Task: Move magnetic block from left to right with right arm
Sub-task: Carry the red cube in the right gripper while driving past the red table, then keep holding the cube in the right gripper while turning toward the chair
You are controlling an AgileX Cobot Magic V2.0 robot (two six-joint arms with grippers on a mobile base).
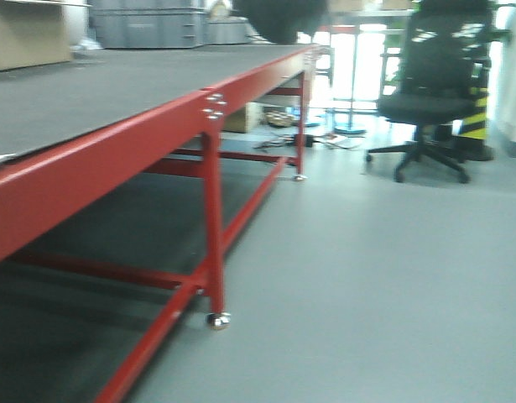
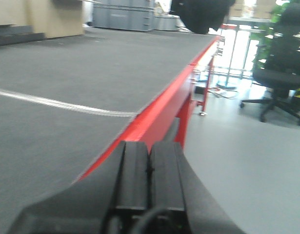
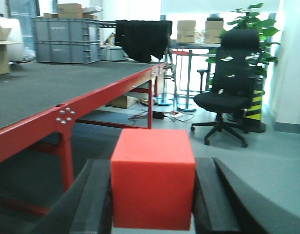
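The magnetic block, a bright red cube, fills the bottom of the right wrist view. My right gripper is shut on it, one black finger pressed against each side face. It hangs in the air beyond the red table frame, above the grey floor. In the left wrist view my left gripper is shut, its two black fingers pressed together with nothing between them, hovering by the table's red edge. The front-facing view shows neither gripper nor the block.
The table has a dark carpeted top on a red frame with legs. A black office chair stands on the floor to the right. Grey crates sit at the table's far end. A pale strip crosses the carpet.
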